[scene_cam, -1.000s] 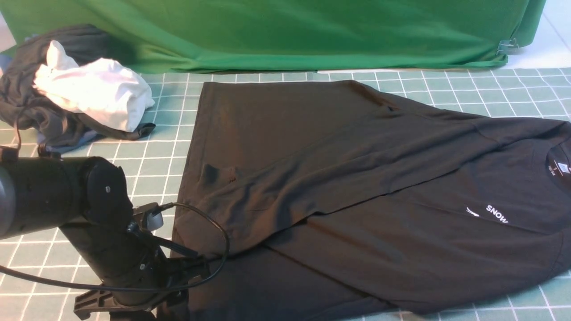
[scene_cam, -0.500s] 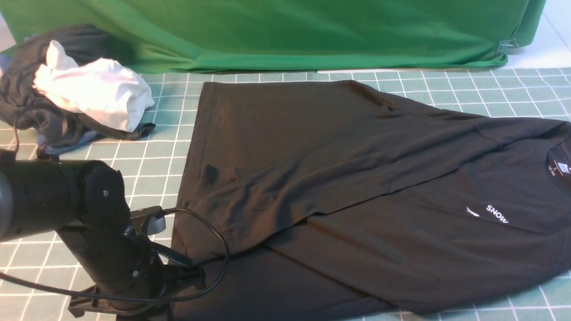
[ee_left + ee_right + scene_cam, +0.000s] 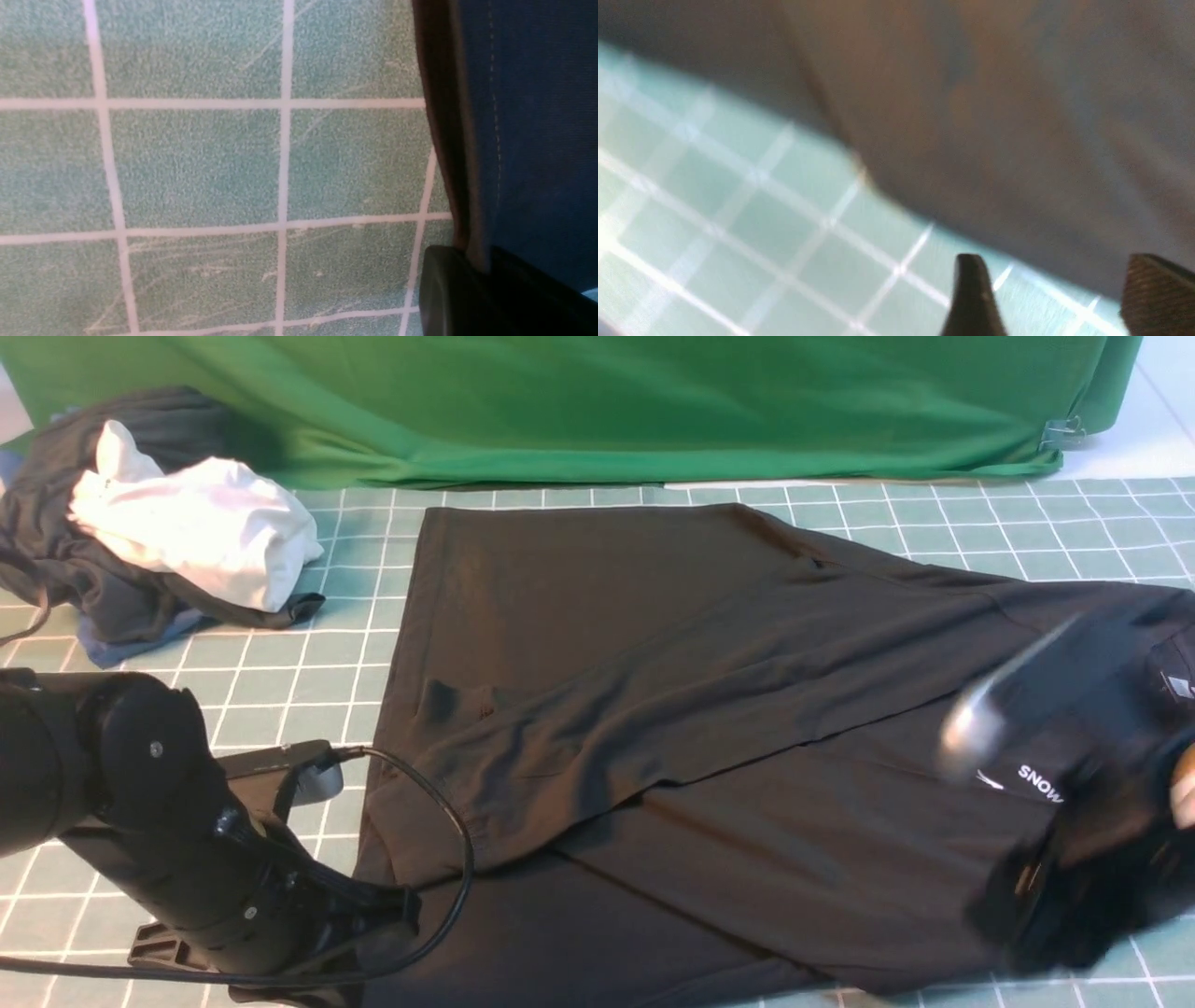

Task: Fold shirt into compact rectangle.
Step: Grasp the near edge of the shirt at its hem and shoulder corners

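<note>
While the front view is up, I record the shirt lying flat on the bench, spread from the centre out to 3 o'clock. One long side is folded diagonally over the body, and the collar and a white "SNOW" print sit towards 3 o'clock. A heap of clothes lies at 10 o'clock, apart from the shirt. A green backdrop runs along 12 o'clock. The left gripper is at 7 o'clock, at the shirt's hem corner. The right arm is a blur at 4 o'clock, over the chest area.

Left wrist view: the fingers are together, clamped on the shirt's stitched hem edge, with bare bench alongside.

Right wrist view: the picture is blurred. The right gripper has its fingers apart, bench showing between them, just beside the shirt's edge.
</note>
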Robot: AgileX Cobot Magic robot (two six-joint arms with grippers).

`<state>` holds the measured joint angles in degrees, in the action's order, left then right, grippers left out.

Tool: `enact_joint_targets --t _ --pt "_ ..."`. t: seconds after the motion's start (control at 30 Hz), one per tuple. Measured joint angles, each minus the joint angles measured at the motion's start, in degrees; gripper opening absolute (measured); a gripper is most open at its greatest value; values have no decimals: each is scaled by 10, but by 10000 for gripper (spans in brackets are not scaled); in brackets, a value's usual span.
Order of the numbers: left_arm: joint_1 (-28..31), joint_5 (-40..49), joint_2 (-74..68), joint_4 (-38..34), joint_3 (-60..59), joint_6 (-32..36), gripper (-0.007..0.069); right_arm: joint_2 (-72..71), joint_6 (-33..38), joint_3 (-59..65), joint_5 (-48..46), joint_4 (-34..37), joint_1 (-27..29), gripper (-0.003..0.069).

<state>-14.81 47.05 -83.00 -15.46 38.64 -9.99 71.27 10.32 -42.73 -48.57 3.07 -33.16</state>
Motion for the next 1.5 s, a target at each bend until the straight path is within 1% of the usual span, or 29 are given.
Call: enact_joint_targets --t 0.03,0.1,0.17,0.2,0.23,0.3,0.4,0.57,0.63,0.67,0.7,0.8,0.9,0.97,1.0,1.07,1.13,1.27,1.4,1.5 --pt "0 -1 1 0 0 0 15 24 -11 7 -1 -31 -26 449" --pt "0 -1 1 -1 0 0 15 64 -34 11 -1 -78 -51 462" --pt "0 -5 1 -3 0 3 15 97 -60 11 4 -125 -65 468" --pt "0 -4 1 -3 0 3 15 100 -64 11 4 -128 -67 468" --pt "0 -9 1 -3 0 4 15 123 -76 11 6 -153 -73 470" --pt "0 -12 1 -4 0 5 15 145 -82 11 7 -169 -75 470" --pt "0 -12 1 -5 0 6 15 163 -80 11 23 -175 -77 470" --pt "0 -12 1 -7 0 7 15 179 -68 11 88 -178 -79 465" --pt "0 -12 1 -7 0 8 15 185 -67 11 110 -179 -79 443" --pt "0 -13 1 -7 0 8 15 185 -67 11 112 -180 -79 443" --pt "0 -13 1 -7 0 8 15 191 -65 11 120 -181 -79 414" --pt "0 -13 1 -7 0 8 15 202 -64 11 130 -181 -79 355" --pt "0 -27 1 -7 0 8 15 210 -62 11 139 -182 -79 241" --pt "0 -31 1 -7 0 8 15 210 -62 11 140 -182 -79 132" --pt "0 -31 1 -7 0 8 15 209 -62 11 139 -182 -79 121" --pt "0 -30 1 -7 0 8 15 203 -67 11 126 -181 -79 59" --pt "0 -22 1 -7 0 8 15 194 -71 11 106 -172 -79 50" --pt "0 -3 1 -7 0 6 15 154 -74 26 49 -128 -80 50" --pt "0 11 1 -7 0 8 15 124 -84 63 35 -93 -87 50" --pt "0 23 1 -7 0 15 15 112 -96 79 36 -79 -96 50"
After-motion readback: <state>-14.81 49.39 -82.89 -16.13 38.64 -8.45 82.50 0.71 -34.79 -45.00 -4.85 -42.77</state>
